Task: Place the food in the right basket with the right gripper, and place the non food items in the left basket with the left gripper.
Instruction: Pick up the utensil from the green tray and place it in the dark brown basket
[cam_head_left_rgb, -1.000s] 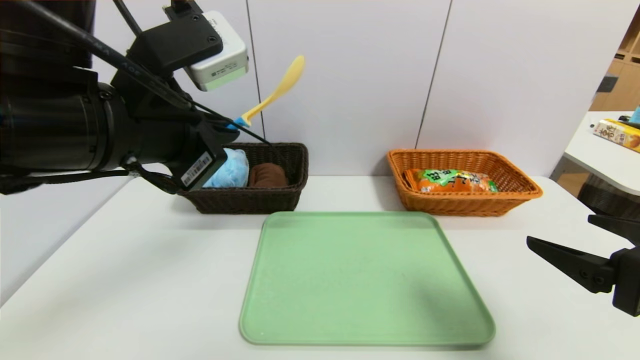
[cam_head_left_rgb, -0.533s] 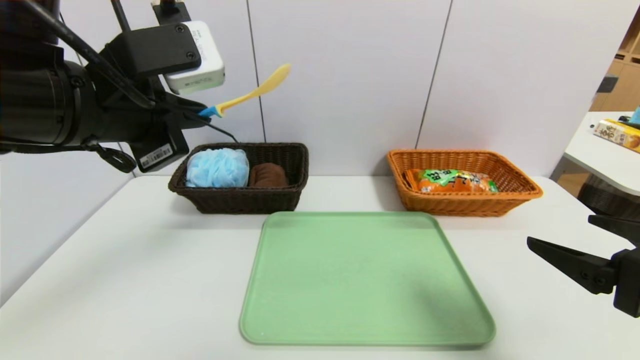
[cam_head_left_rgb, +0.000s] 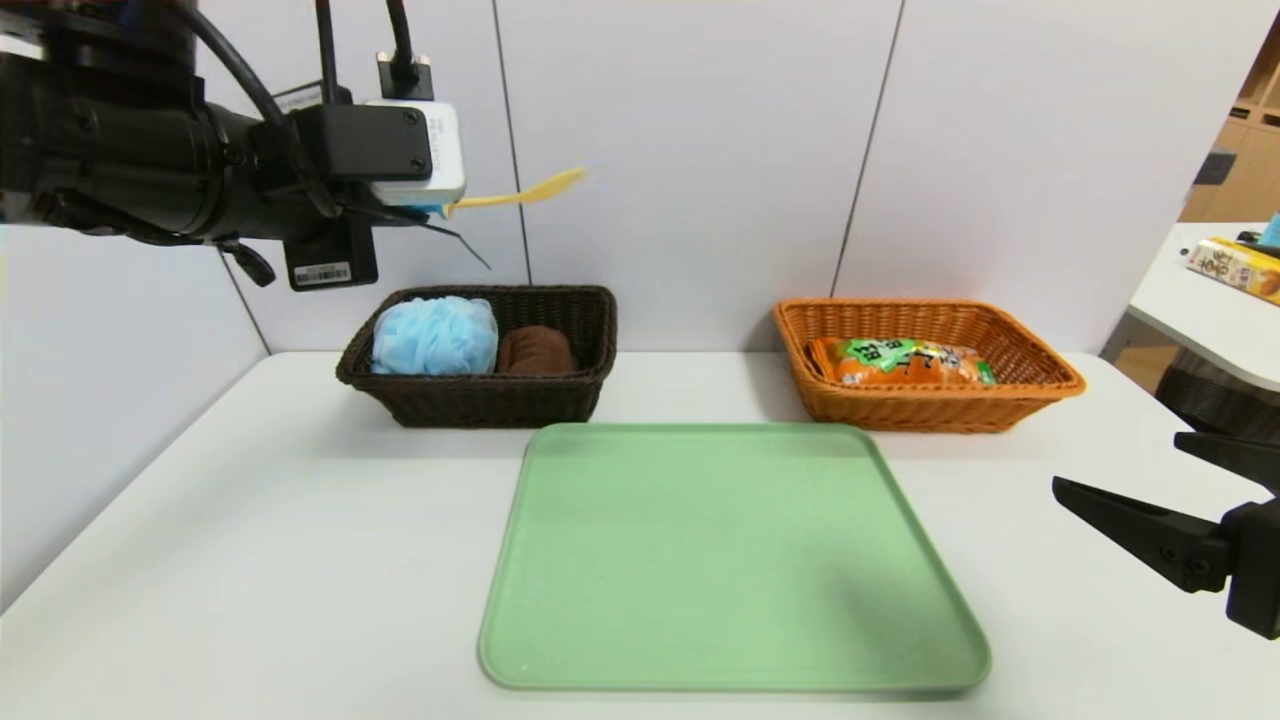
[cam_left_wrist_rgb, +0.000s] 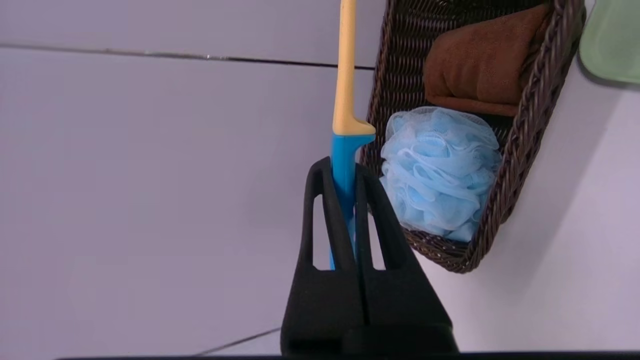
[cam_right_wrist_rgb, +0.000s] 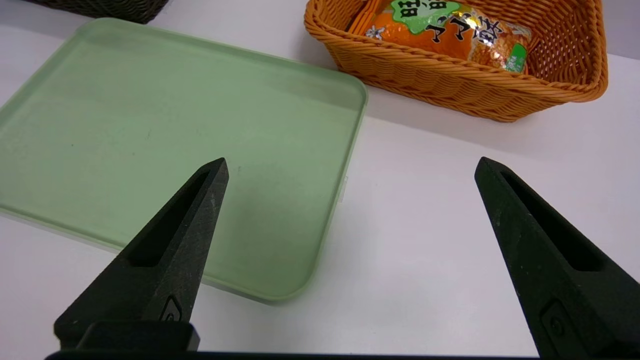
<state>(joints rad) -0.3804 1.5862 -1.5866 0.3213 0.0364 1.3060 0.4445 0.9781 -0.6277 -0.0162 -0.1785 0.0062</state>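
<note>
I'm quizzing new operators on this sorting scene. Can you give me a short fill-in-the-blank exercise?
1. The left gripper is shut on the ____.
2. The snack bag lies in the ____ basket.
3. The bath pouf lies beside the brown ____.
4. The green tray holds ____.

Missing words: spoon; orange; towel; nothing

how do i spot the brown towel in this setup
Find the dark basket at the table's far left, behind the green tray. Two things lie inside: the towel is the rolled dark brown one on the side nearer the orange basket, beside the fluffy blue pouf.
</note>
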